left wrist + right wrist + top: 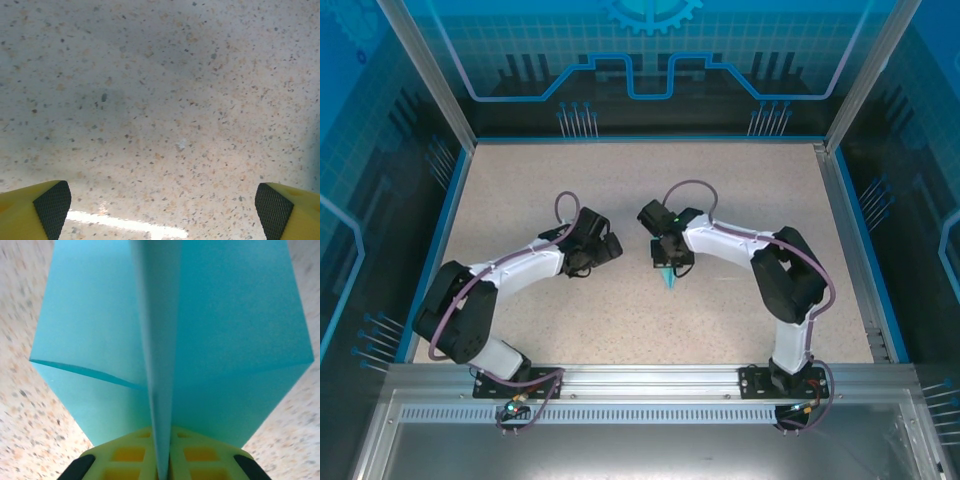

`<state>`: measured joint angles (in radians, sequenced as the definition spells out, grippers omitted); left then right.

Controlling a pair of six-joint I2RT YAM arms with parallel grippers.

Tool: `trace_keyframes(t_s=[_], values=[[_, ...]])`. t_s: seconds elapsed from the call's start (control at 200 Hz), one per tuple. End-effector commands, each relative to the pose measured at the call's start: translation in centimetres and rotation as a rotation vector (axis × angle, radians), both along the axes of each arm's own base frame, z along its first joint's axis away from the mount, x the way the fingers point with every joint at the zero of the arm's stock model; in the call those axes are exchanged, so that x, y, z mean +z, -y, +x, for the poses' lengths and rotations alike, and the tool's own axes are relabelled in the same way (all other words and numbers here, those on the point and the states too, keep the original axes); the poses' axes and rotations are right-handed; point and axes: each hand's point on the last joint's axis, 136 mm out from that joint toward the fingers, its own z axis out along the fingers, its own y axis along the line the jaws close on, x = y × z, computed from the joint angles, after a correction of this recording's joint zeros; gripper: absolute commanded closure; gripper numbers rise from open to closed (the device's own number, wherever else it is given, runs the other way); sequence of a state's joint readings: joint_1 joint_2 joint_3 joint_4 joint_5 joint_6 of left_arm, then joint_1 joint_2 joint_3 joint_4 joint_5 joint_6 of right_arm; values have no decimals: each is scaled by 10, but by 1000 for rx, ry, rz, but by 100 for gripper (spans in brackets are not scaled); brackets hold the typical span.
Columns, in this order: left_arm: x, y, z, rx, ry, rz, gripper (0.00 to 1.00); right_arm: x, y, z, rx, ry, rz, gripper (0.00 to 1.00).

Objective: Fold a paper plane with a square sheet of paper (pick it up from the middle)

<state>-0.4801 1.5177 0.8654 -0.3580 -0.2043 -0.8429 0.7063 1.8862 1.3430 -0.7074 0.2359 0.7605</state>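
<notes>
Folds look mostly done: paper plane (100,330) pinched in R end effector (160,460).
R clamped on centre crease, wings spread either side, over mid table (150,100); L end effector (160,205) wide apart, empty. Prob. left: final tidy/set-down.

Facing each other near the middle of the counter (740,190): left pincer (612,247) to the left, right pincer (669,266) to the right, near but apart. Holding jaws wide over bare counter on the left. Pinching the paper plane (225,340) by its centre fold on the right, wings spreading to either side, tip pointing toward the near edge.
</notes>
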Motion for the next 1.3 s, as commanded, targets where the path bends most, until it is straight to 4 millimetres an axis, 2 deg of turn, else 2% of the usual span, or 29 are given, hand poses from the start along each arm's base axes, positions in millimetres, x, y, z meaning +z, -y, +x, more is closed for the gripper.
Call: trace_keyframes(t_s=[0.0,0.2,0.38,0.61,0.945,1.045,1.1,1.176,1.236,1.296], values=[[3,-15,-7,23,-4,36,2,18,32,30,-14,31,-24,88],[6,-17,-11,18,-1,41,2,4,63,70,-7,-11,-26,88],[8,-17,-10,13,0,38,2,-13,84,89,-48,-40,-51,87],[7,-15,-9,12,-7,41,2,-29,90,94,-63,-73,-61,83],[8,-18,-6,23,-4,58,2,-56,89,83,-80,-150,-64,79],[12,-19,-4,29,6,67,1,-39,85,87,-84,-119,-46,75],[18,-21,-2,31,19,75,2,-20,82,91,-87,-79,-26,71],[30,-24,3,39,41,97,2,16,77,98,-86,-3,21,63],[43,-28,7,43,70,125,2,46,77,100,-91,59,48,52],[56,-30,13,26,112,144,1,73,78,101,-99,119,79,36]])
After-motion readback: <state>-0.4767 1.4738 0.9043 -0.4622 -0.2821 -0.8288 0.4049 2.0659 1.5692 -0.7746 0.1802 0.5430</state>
